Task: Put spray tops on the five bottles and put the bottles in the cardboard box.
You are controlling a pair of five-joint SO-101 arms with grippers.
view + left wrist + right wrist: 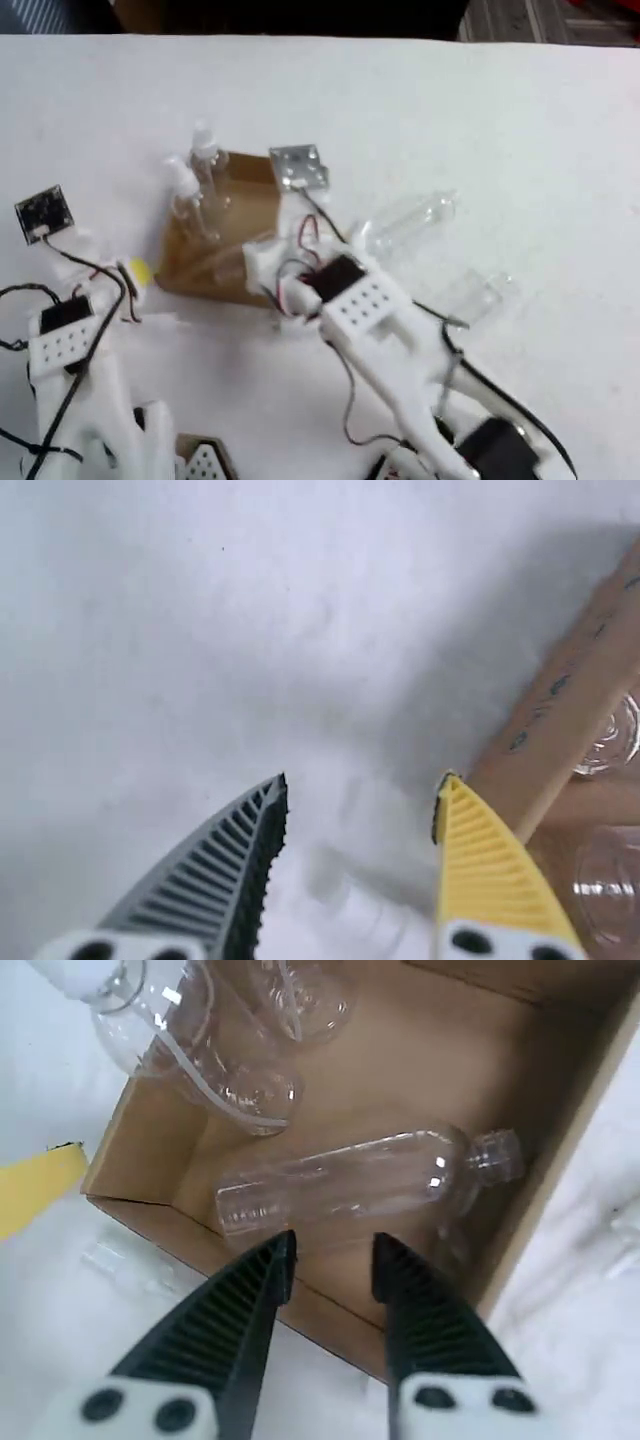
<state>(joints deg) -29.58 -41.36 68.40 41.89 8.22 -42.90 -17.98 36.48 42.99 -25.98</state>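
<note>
The cardboard box [250,215] sits left of the table's middle. Two clear bottles with white spray tops [195,175] stand in its far corner, also seen from above [215,1060]. A capless clear bottle [365,1185] lies on the box floor. My right gripper [333,1255] hangs open just above the box's near wall, over that lying bottle, with nothing between its fingers. My left gripper [360,790] is open low over the table beside the box's outer wall [565,730]; its yellow finger [135,272] nearly touches the wall. A faint clear piece [340,885] lies between its fingers.
Two more clear bottles lie on the table right of the box, one [410,222] close to it and one [480,292] nearer the right arm. A small clear part [120,1260] lies outside the box's near wall. The grey camera module [298,167] over the box's far corner is my right wrist camera.
</note>
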